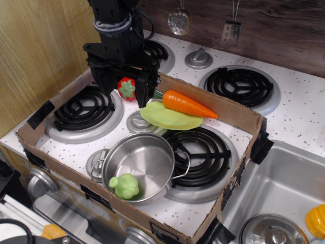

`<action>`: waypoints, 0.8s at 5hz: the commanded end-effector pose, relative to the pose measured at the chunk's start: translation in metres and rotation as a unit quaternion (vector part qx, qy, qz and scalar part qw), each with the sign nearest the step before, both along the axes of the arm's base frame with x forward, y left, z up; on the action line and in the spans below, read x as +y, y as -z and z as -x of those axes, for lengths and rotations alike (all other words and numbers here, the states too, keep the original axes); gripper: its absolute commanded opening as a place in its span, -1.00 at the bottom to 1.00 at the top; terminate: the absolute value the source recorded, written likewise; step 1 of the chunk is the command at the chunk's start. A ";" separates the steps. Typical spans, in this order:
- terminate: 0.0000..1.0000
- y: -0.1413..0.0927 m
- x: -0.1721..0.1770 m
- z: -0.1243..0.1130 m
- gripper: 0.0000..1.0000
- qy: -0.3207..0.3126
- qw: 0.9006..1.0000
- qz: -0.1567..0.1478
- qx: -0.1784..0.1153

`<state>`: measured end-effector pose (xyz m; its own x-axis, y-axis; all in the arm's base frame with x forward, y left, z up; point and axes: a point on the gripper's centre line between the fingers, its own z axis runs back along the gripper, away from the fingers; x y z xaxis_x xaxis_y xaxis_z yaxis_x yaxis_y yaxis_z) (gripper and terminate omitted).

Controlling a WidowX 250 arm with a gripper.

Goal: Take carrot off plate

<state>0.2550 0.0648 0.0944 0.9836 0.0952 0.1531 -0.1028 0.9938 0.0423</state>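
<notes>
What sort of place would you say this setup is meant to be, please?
Most likely a toy play kitchen: a speckled white stovetop with black coil burners, a shiny steel pot, and an orange plastic toy carrot on a lime-green plastic plate.

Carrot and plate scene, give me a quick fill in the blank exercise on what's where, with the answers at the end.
1. The carrot lies on the ____ plate.
2. The bumpy green toy sits inside the steel ____.
3. The red toy next to the gripper has a ____ leafy top.
4. The carrot's pointed tip points toward the picture's ____ side.

Answers: green; pot; green; right
</notes>
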 end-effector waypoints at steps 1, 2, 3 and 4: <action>-1.00 0.000 0.000 0.000 1.00 0.000 1.000 0.000 0.000; -1.00 -0.016 -0.009 -0.013 1.00 -0.099 0.995 -0.010 0.004; -1.00 -0.023 -0.010 -0.031 1.00 -0.146 0.989 0.000 0.007; -1.00 -0.020 -0.011 -0.050 1.00 -0.268 0.963 0.014 -0.005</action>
<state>0.3000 0.0511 0.0997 0.7684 0.6283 0.1218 -0.6340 0.7733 0.0108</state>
